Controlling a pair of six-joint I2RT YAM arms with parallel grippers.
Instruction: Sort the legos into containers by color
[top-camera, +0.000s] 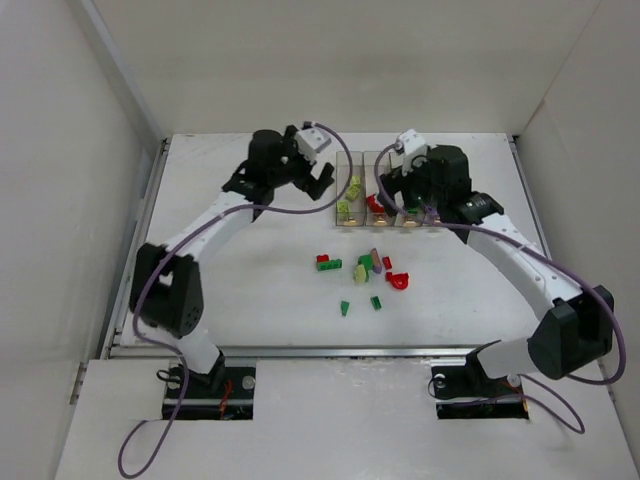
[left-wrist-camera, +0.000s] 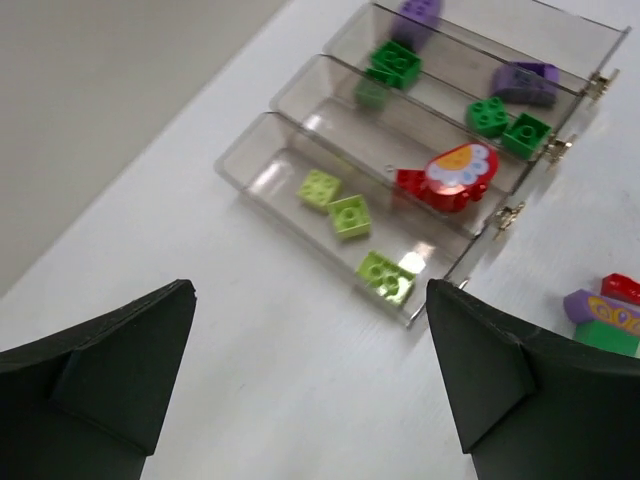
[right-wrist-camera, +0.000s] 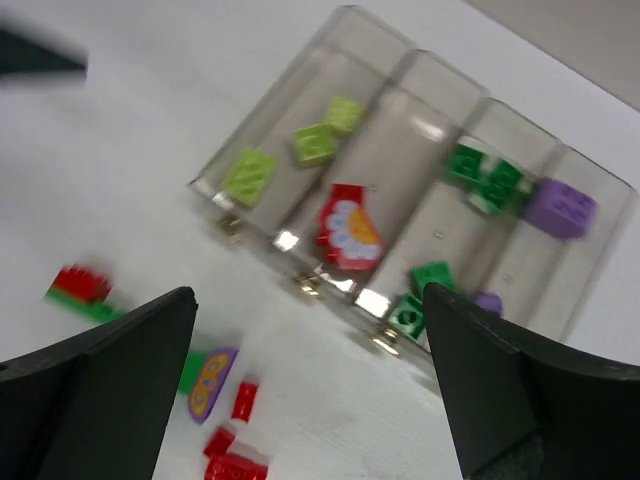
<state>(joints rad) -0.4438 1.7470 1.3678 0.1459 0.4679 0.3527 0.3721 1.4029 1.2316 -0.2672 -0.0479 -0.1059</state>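
White surface (top-camera: 250, 300) carries everything. Four joined clear containers (right-wrist-camera: 400, 130) sit at far centre, the row running left-right and each bin's long axis pointing away from my bases. One colour per lane: lime bricks (left-wrist-camera: 350, 215) leftmost, red flower piece (left-wrist-camera: 450, 178) next, then green bricks (right-wrist-camera: 480, 175), then purple brick (right-wrist-camera: 560, 205). My left tool (left-wrist-camera: 310, 390) hovers wide and empty just beside the lime bin. My right tool (right-wrist-camera: 310, 390) is wide and empty over the row. Unsorted legos (top-camera: 365, 270) lie scattered mid-surface with no common heading, probably my next pick.
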